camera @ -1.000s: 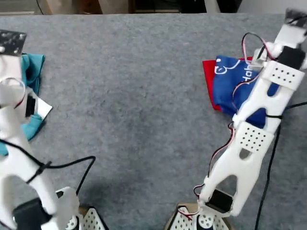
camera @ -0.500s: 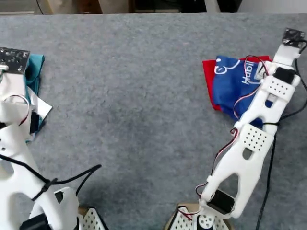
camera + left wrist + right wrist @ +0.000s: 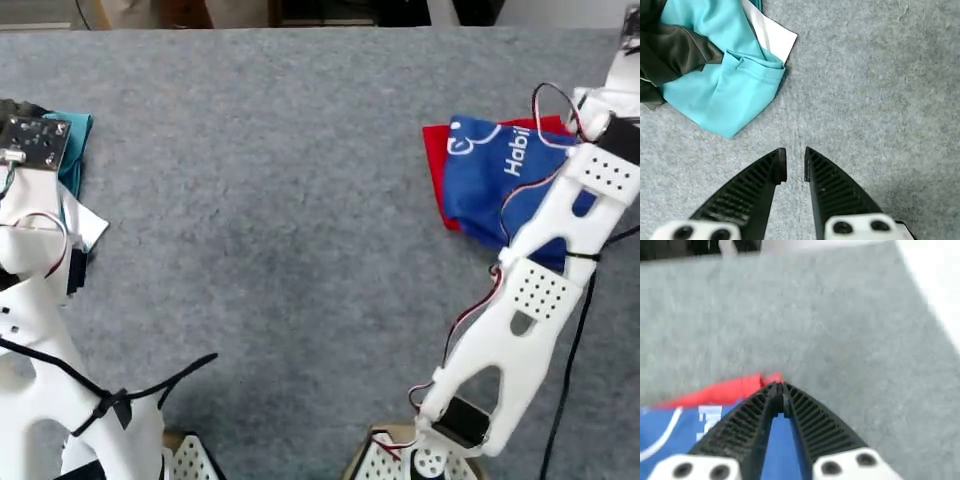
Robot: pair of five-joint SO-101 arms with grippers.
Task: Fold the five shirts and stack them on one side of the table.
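A blue shirt [image 3: 495,180] lies folded on a red shirt [image 3: 436,150] at the table's right side. My right arm [image 3: 540,290] stretches over them. My right gripper [image 3: 777,390] is shut, its tips over the red shirt's [image 3: 715,392] far corner, with the blue shirt [image 3: 670,435] below it. At the left edge lies a loose heap: a teal shirt [image 3: 715,85], a white shirt [image 3: 772,37] and a dark shirt [image 3: 675,50]. My left gripper [image 3: 795,167] hangs slightly open above bare felt, just off the teal shirt, holding nothing.
The grey felt table [image 3: 280,200] is bare across its middle and back. In the right wrist view the table's edge [image 3: 920,300] runs well beyond the red shirt. The left arm [image 3: 40,330] covers part of the heap in the high view.
My right arm has swung farther right and back, uncovering more of the blue shirt's print. My left arm has shifted toward the near side along the heap.
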